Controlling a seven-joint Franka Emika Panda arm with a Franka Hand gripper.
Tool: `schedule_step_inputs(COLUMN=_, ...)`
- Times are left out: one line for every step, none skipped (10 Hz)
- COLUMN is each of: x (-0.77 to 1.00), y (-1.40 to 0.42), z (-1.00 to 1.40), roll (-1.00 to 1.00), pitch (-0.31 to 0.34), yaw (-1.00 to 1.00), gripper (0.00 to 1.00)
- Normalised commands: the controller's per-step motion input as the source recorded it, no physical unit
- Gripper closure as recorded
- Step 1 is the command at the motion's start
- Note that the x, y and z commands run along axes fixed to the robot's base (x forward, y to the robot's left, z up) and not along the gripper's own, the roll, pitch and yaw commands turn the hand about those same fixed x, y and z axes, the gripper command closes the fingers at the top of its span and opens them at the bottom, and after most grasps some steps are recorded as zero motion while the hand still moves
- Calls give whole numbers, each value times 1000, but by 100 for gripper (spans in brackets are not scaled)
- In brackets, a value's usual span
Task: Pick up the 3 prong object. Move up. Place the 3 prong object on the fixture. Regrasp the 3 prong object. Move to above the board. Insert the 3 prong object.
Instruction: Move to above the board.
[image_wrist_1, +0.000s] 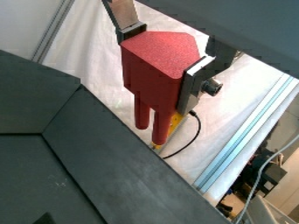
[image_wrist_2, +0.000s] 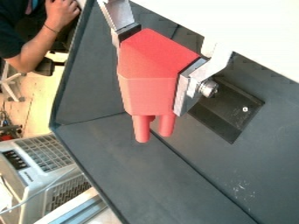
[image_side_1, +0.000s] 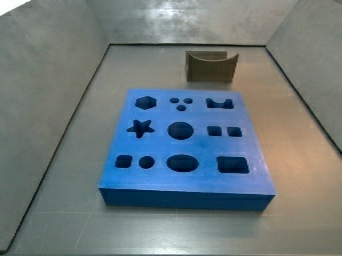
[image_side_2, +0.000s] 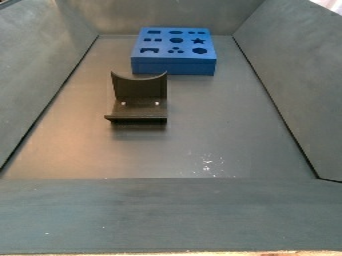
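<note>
Above dark floor (image_wrist_2: 152, 175), fingers (image_wrist_2: 194, 80) clamp the 3 prong object (image_wrist_2: 149, 79) (prongs down).

A dull grey floor (image_side_1: 60, 140) lies between sloping grey walls (image_side_2: 40, 70), soft overhead light glaring off the far wall (image_side_1: 167, 15). Beyond the enclosure in the wrist views hang a white sheet (image_wrist_1: 82, 44) and an aluminium rail (image_wrist_1: 251, 122); a seated person (image_wrist_2: 35, 39) is nearby.

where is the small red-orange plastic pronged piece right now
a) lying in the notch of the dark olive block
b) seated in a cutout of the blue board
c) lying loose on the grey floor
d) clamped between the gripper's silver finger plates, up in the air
d: in both wrist views the red-orange pronged piece hangs prongs down between the gripper's finger plates, while both side views show the dark notched fixture and the blue board without it.
</note>
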Motion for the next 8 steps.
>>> schedule_step_inputs(x=29, y=-34, z=1000, roll=-48, pitch=81, yaw=115, gripper=100)
schedule_step_inputs(x=32, y=-33, z=988, roll=-53, pitch=72, yaw=104, gripper=100)
schedule_step_inputs(x=24, y=-29, z=846, roll=-53, pitch=68, yaw=94, gripper=100)
schedule_step_inputs(x=21, y=-25, z=702, roll=-59, pitch=68, yaw=86, gripper=100)
schedule_step_inputs(x=22, y=-25, z=561, roll=-61, pitch=73, yaw=78, gripper=100)
schedule_step_inputs(x=20, y=-22, z=376, roll=-63, pitch=84, yaw=70, gripper=100)
schedule_step_inputs(x=22, y=-23, z=241, roll=-62, pitch=91, yaw=65, gripper=100)
schedule_step_inputs(x=-627, y=-1000, z=-382, roll=-1000, pitch=80, yaw=-64, gripper=100)
